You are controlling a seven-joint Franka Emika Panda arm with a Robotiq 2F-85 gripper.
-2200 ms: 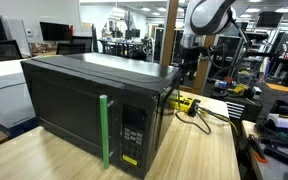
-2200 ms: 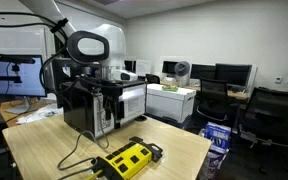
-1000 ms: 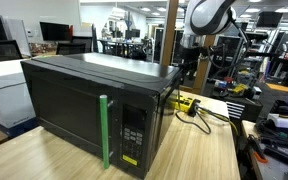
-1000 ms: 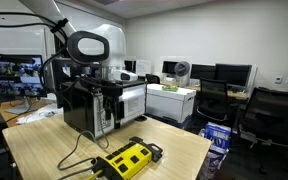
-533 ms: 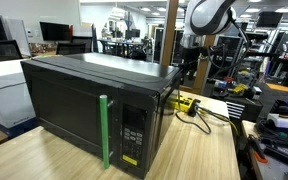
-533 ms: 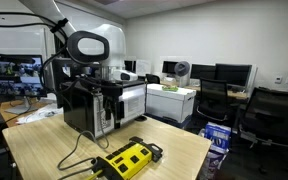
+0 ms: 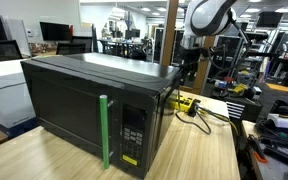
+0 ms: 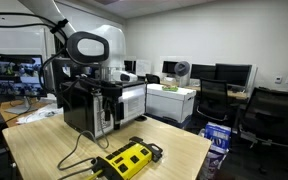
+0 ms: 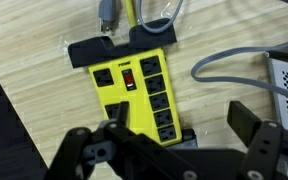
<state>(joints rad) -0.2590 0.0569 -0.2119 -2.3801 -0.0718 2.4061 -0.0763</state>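
Note:
A black microwave (image 7: 94, 105) with a green door handle (image 7: 105, 131) stands shut on the wooden table (image 7: 199, 150). My gripper (image 7: 188, 68) hangs behind the microwave's rear corner, above a yellow power strip (image 7: 189, 104). In the wrist view the gripper (image 9: 179, 118) is open and empty, its fingers (image 9: 254, 120) spread over the power strip (image 9: 134, 85). In an exterior view the gripper (image 8: 111, 108) hangs beside the microwave (image 8: 84, 105), above and behind the power strip (image 8: 124, 159).
A black cable (image 8: 76, 152) runs from the power strip across the table. A grey cable (image 9: 229, 68) lies to the right in the wrist view. Office chairs (image 8: 269, 115), desks and monitors fill the room behind. A white storage box (image 8: 134, 100) stands behind the microwave.

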